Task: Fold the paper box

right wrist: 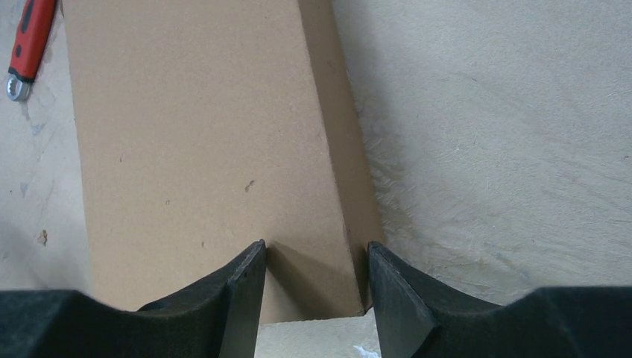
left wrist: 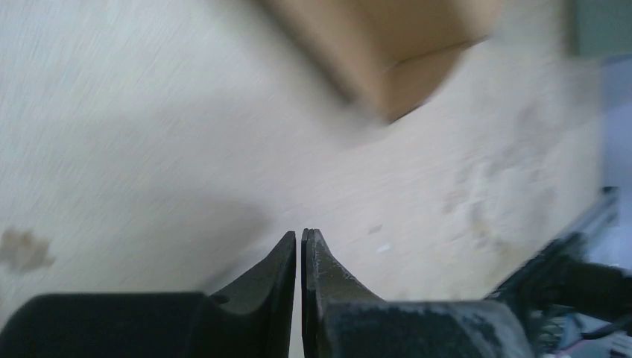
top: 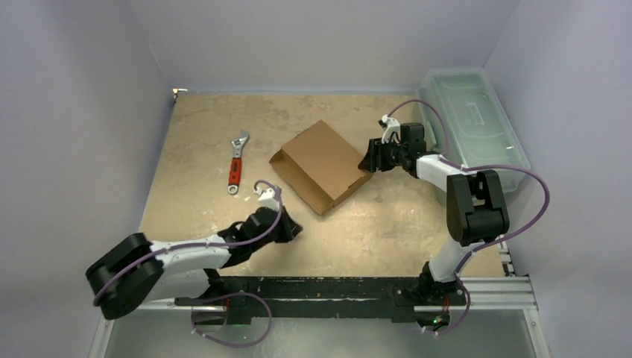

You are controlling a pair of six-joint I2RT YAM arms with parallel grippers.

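The paper box (top: 322,160) is a flat brown cardboard box lying open at one end and turned diagonally in the middle of the table. My right gripper (top: 367,162) is at its right corner. In the right wrist view this gripper (right wrist: 317,250) is open, straddling that corner of the box (right wrist: 201,149), with one finger over the top face and the other by the side wall. My left gripper (top: 294,231) hovers low over bare table, in front of the box and apart from it. The left wrist view is blurred: the gripper (left wrist: 299,235) is shut on nothing, and the box (left wrist: 387,52) lies ahead.
A red-handled adjustable wrench (top: 236,162) lies left of the box and shows in the right wrist view too (right wrist: 30,45). A translucent pale-green plastic bin (top: 473,123) stands at the back right, close behind the right arm. White walls enclose the table.
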